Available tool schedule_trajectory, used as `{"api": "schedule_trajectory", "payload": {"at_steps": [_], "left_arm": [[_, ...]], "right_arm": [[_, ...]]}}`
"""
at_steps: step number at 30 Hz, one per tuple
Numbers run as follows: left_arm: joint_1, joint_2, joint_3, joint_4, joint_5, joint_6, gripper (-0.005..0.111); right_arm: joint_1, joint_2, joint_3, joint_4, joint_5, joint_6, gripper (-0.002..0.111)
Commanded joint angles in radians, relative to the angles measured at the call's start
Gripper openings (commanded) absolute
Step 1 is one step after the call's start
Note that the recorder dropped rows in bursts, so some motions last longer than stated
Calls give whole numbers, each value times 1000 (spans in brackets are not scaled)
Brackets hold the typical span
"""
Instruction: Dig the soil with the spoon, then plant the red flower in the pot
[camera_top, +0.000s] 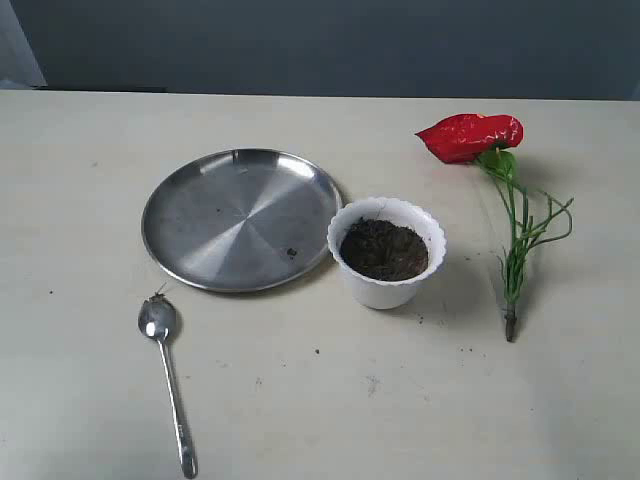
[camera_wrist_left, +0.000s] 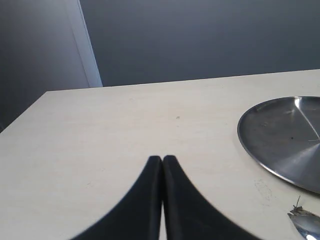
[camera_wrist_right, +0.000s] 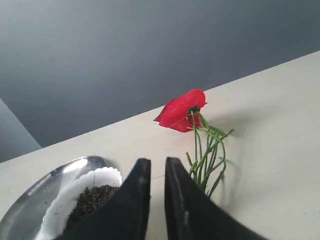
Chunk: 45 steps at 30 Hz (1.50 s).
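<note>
The silver spoon (camera_top: 172, 395) lies on the table in front of the steel plate, its bowl pointing toward the plate; its bowl tip (camera_wrist_left: 306, 222) shows in the left wrist view. The white scalloped pot (camera_top: 385, 290) stands upright, filled with dark soil (camera_top: 383, 249). To its right the red flower (camera_top: 470, 136) lies flat, stem end toward the front. Neither gripper appears in the exterior view. My left gripper (camera_wrist_left: 162, 159) is shut and empty over bare table, left of the plate. My right gripper (camera_wrist_right: 158, 161) stands narrowly open and empty, with pot (camera_wrist_right: 100, 176), soil (camera_wrist_right: 92, 197) and flower (camera_wrist_right: 180, 112) ahead.
A round flat steel plate (camera_top: 240, 218) sits left of the pot, almost touching it, with a few soil crumbs on it. The same plate (camera_wrist_left: 285, 140) shows in the left wrist view. A dark wall stands behind the table's far edge.
</note>
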Motion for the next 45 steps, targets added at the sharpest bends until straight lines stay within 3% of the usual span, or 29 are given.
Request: {"api": "schedule_trajectory", "payload": {"at_steps": [1,5,15,23,26,30,34,41,45], "left_arm": [[-6,-5,-4,2,-5,-4,0],[-6,-5,-4,2,-5,-4,0],[-6,-5,-4,2,-5,-4,0],[-6,-5,-4,2,-5,-4,0],[-6,-5,-4,2,-5,-4,0],[-6,-5,-4,2,-5,-4,0],[-6,-5,-4,2,-5,-4,0],[-6,-5,-4,2,-5,-4,0],[-6,-5,-4,2,-5,-4,0]], "right_arm": [[2,-6,8,233,-239,68,12],[2,-6,8,361,-474,77,12],[2,-6,8,361,-500,80,12],[2,14,8,389,-831,51,12],[2,86,-76,322,-644,8,12],[2,276,-336,13,-250,14,12],[36,505,-587,-36,-14,-43,12],[232,925,-966,109,451,-438,12],[436,1114,-1029,153,502,-489,12]]}}
